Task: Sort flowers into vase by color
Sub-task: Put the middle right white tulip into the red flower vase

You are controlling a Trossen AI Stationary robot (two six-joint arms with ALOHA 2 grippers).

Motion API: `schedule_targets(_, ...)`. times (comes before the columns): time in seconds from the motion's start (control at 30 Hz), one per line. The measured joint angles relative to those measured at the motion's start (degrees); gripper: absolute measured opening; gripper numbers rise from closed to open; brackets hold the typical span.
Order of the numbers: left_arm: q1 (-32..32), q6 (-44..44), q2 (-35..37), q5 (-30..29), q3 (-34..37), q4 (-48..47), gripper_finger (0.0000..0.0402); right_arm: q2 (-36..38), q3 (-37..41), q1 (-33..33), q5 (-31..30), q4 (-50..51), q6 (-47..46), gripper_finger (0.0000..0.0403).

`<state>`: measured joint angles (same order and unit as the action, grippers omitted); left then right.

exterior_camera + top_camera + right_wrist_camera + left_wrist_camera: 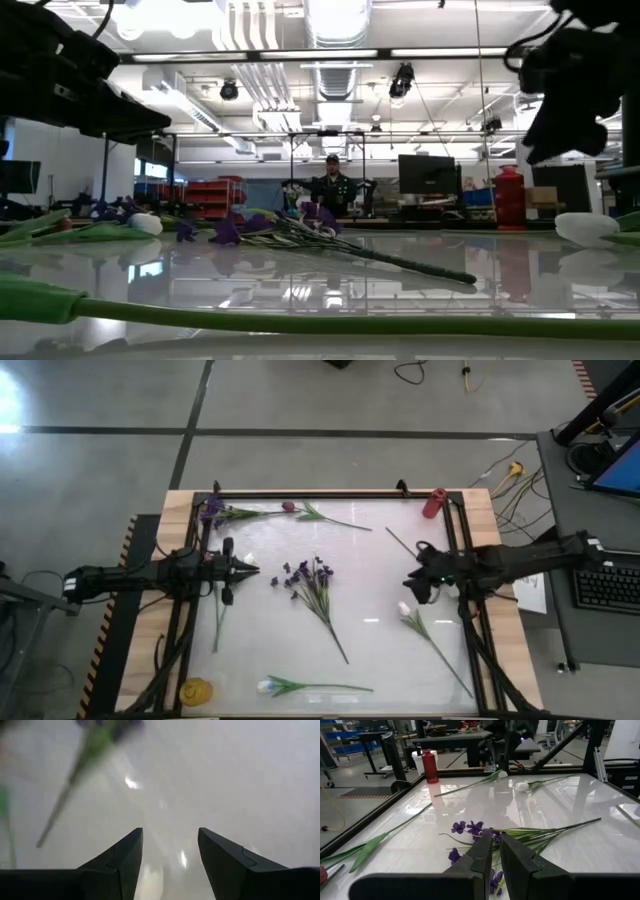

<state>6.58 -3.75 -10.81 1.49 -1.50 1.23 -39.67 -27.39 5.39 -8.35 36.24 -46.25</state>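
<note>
A purple spray lies flat at the table's middle, between my two grippers. A white tulip lies near the right, its stem running toward the near edge. Another white tulip lies along the near edge. A purple flower and a pink-red bud lie at the far left. My left gripper hovers shut left of the spray, pointing at it. My right gripper hangs open above the table, right of the spray, just beyond the white tulip's head, with nothing between its fingers.
A red bottle-shaped container stands at the far right corner and a round yellow thing lies at the near left corner. Loose green stems lie at the left and far middle. A dark frame runs round the white surface.
</note>
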Motion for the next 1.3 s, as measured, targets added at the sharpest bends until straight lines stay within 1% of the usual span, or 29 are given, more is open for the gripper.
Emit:
schedule_targets(0.07, -0.01, 0.00, 0.01, 0.00, 0.00, 0.00, 0.0025, -4.84, -3.42, 0.00, 2.54, 2.63, -4.85, 0.0178)
schedule_targets(0.17, -0.01, 0.00, 0.00, 0.01, 0.00, 0.00, 0.0025, -12.66, -7.35, 0.00, 8.67, 4.14, -12.20, 0.0184)
schedule_targets(0.27, 0.01, 0.00, 0.00, -0.01, 0.02, 0.00, 0.0025, -19.74, -11.08, 0.51, 17.42, 4.61, -19.53, 0.0201)
schedule_targets(0.37, 0.00, 0.00, 0.01, 0.00, 0.00, 0.00, 0.0025, -25.21, -16.35, 2.87, 21.22, 8.72, -23.59, 0.0223)
schedule_targets(0.5, -0.01, 0.00, 0.00, -0.01, 0.00, 0.02, 0.0025, -31.04, -21.21, 6.40, 21.77, 14.91, -24.74, 0.0244)
schedule_targets(0.6, -0.01, 0.00, 0.00, 0.01, 0.00, 0.02, 0.0025, -35.70, -21.34, 8.88, 18.63, 15.90, -23.39, 0.0242)
schedule_targets(0.73, -0.01, 0.15, 0.00, -0.01, 0.00, 0.05, 0.0025, -41.95, -20.70, 10.83, 18.73, 15.95, -20.28, 0.0224)
schedule_targets(0.83, -0.01, 1.20, 0.00, -0.01, 0.00, 0.13, 0.0025, -45.08, -20.62, 11.28, 18.84, 15.66, -18.91, 0.0207)
schedule_targets(1.0, -0.01, 1.46, -0.03, -0.01, 0.00, 1.04, 0.0025, -48.42, -20.60, 11.21, 18.27, 15.31, -17.94, 0.0178)
schedule_targets(1.03, -0.01, 2.57, -0.07, 0.03, 0.00, 1.92, 0.0025, -48.77, -20.60, 11.21, 18.28, 15.25, -17.33, 0.0172)
schedule_targets(1.07, -0.01, 5.10, -0.04, 0.16, 0.00, 2.59, 0.0025, -49.07, -20.59, 11.21, 18.33, 15.23, -17.03, 0.0166)
schedule_targets(1.13, 0.01, 13.84, -0.02, 0.16, 0.00, 4.25, 0.0025, -49.38, -20.58, 11.19, 18.55, 14.98, -16.24, 0.0152)
schedule_targets(1.3, 0.01, 45.70, -0.03, 0.07, -0.04, 9.06, 0.0025, -49.15, -20.36, 11.17, 18.27, 12.85, -15.38, 0.0107)
